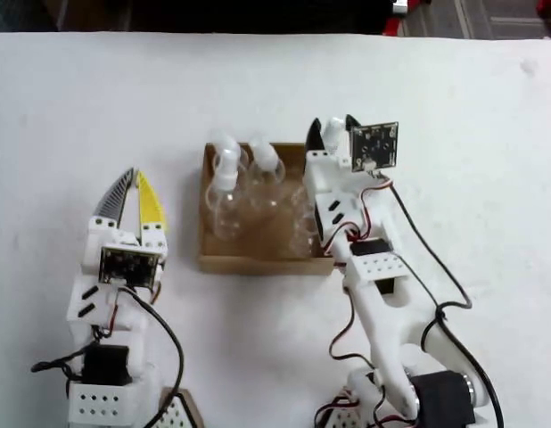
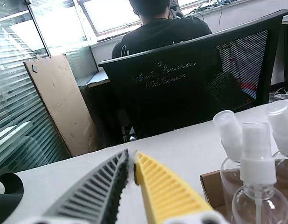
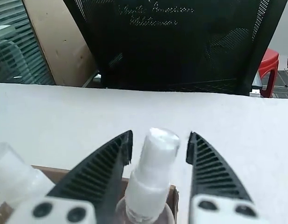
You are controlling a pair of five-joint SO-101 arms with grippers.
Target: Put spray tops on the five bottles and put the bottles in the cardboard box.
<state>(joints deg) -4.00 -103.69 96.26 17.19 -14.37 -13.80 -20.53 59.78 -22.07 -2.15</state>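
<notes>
White tabletop (image 1: 454, 107), cardboard box (image 1: 258, 264) at centre, bottles (image 1: 226, 201) standing inside. Right gripper (image 3: 160, 136) at its 2 o'clock corner, fingers spread either side of a spray top (image 3: 151, 172). Left gripper (image 1: 134, 176) at 9 o'clock, fingers together, empty.

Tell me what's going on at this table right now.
The right gripper hangs open around one spray top in the cardboard box, not touching it. Several bottles with tops on stand in the box. The left gripper rests shut and empty over the table beside the box.
</notes>
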